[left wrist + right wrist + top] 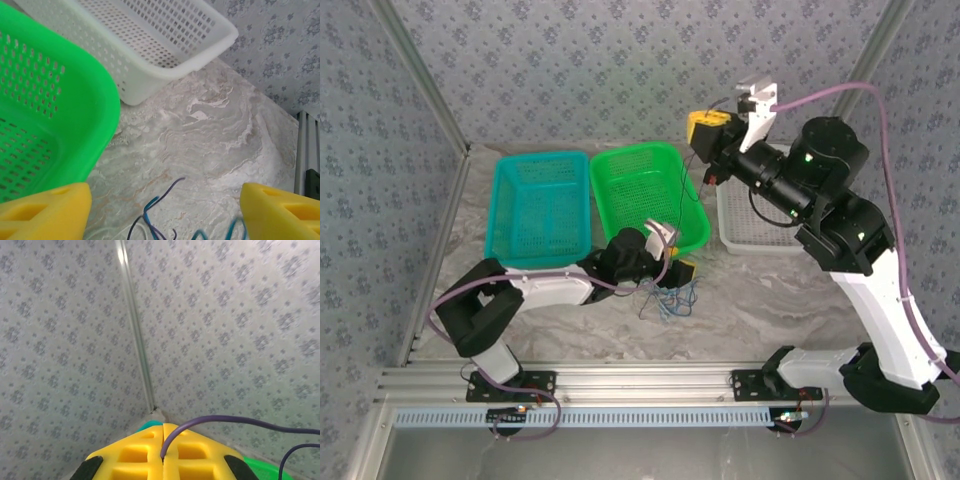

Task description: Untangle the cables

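Left gripper (165, 215), jaws apart, hovers over the cable tangle (668, 298) on the marbled table (225, 125); raised right gripper (163, 452), jaws together, clamps one dark cable (225, 419).

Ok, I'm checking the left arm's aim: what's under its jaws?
Blue and dark cables lie on the table between the open left jaws. In the top view the wrist covers part of the tangle, so how the strands cross there can't be seen.
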Controlling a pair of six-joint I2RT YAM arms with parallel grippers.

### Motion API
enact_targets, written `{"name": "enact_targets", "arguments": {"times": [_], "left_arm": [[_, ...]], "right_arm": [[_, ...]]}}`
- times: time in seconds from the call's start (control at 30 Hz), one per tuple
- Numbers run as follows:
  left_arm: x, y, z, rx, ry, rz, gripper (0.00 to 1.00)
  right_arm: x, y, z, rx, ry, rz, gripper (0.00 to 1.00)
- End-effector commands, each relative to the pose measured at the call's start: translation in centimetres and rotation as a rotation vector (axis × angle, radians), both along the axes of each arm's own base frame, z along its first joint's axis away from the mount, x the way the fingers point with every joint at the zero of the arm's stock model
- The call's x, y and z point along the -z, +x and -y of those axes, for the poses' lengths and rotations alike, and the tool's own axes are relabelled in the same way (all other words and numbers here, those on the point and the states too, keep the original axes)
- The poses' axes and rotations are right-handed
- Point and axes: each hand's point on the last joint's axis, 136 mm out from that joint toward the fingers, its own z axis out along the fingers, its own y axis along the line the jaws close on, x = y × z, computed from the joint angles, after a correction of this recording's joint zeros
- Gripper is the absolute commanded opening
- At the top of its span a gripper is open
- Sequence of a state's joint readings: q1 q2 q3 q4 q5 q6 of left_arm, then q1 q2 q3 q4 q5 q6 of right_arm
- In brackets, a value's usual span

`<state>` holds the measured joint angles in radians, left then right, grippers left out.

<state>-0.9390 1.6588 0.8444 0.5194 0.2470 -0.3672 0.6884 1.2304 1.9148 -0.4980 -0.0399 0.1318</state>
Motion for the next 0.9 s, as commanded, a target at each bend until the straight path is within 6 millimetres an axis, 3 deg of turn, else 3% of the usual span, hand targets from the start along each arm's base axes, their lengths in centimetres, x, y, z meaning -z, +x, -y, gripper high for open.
{"name": "enact_targets", "arguments": {"times": [0.0,0.43,0.87], "left_arm": [[0.2,-0.3,0.9,0.015,-0.002,-0.031,0.76],[4.8,-0.6,-0.4,-0.013,0.119,-0.109,0.71],[7.7,-1.8,-0.8,-0.015,0.187,-0.185,0.66]], "right_arm": [[-3.6,-1.2,2.1,0.029,0.08,0.074,0.03],[-7.4,-2.6,4.8,0.082,0.138,0.156,0.04],[-10.7,-2.8,8.4,0.191,0.206,0.234,0.04]]}}
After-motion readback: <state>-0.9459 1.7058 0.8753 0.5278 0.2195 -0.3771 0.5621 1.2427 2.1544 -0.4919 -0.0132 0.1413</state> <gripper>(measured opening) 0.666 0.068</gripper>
